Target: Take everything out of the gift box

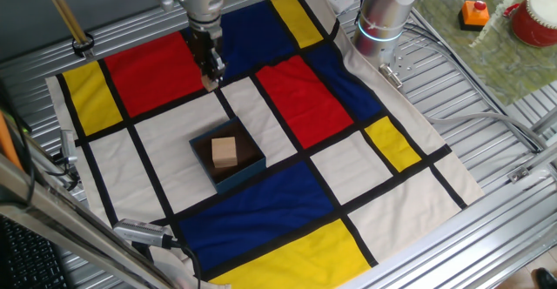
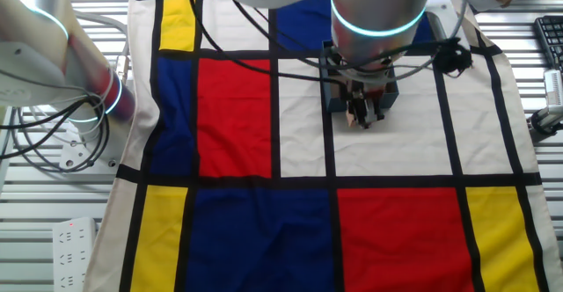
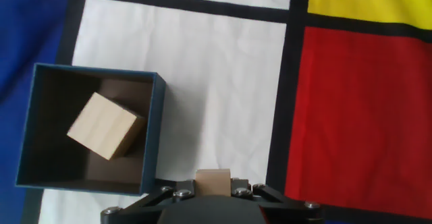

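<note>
Gift box (image 3: pixel 156 133) left of the fingers, one wooden block (image 3: pixel 104 125) inside it.

The gripper (image 1: pixel 211 78) hangs outside the box over a white square of the cloth (image 3: pixel 223 82), its fingers clamped on a second block (image 3: pixel 212 181) of similar tan. In the hand view the boxed block lies up and to the left, turned diagonally to the box walls. No writing or label can be read.

The arm (image 1: pixel 387 6) was silver-grey with glowing cyan rings at its joints; black cables ran along it. The hand (image 1: pixel 210 70) was black, with bright screws at the finger (image 3: pixel 177 194) bases.
</note>
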